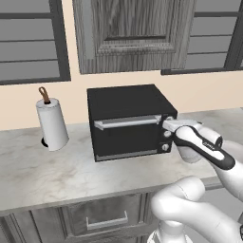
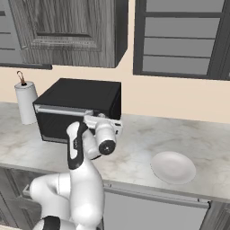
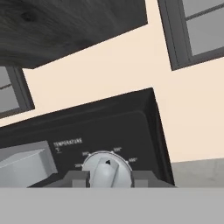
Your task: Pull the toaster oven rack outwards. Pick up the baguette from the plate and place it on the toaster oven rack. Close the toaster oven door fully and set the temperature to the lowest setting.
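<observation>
End effector: my fingers sit on either side of the temperature knob.
Toaster oven: on the surface, door up and shut.
Plate: bare, well right of the oven.
Risk: if I twist off-axis, my fingers may slip off the knob short of the lowest setting.

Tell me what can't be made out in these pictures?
- Inside the toaster oven: its door is shut, hiding any rack or bread, in both base views.
- Temperature knob: dial numbers too small; lower part cut off in the hand view.
- End effector: its tips sit either side of the knob; contact unclear.
- Plate: bare.
</observation>
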Tool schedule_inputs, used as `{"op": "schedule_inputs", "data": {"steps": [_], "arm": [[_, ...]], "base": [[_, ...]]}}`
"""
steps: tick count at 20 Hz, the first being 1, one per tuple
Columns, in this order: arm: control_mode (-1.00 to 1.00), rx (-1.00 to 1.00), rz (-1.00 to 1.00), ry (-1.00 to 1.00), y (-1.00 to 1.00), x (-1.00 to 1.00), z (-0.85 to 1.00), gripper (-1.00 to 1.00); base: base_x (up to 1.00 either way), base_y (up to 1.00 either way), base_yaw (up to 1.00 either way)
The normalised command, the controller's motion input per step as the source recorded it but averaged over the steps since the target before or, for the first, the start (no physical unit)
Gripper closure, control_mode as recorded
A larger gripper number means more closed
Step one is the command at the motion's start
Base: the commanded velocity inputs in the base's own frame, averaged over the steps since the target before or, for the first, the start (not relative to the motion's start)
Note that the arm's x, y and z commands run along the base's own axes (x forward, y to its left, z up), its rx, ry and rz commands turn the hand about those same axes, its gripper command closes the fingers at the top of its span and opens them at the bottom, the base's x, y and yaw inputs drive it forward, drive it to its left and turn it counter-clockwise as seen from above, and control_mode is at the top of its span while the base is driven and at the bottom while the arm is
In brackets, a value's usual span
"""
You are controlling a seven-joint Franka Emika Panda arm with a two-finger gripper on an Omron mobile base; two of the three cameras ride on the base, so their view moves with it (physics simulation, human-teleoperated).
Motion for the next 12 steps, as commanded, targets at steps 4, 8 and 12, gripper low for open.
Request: {"op": "schedule_inputs", "data": {"steps": [4,8,12], "arm": [[-1.0,-0.19,0.24,-0.05,0.01,0.0,-0.17,1.0],[-1.0,-0.28,0.26,-0.04,0.14,0.0,-0.15,1.0],[-1.0,-0.05,0.03,0.0,0.05,0.0,-0.01,1.0]], "base": [[0.0,0.0,0.0],[0.0,0.0,0.0],[0.0,0.0,0.0]]}}
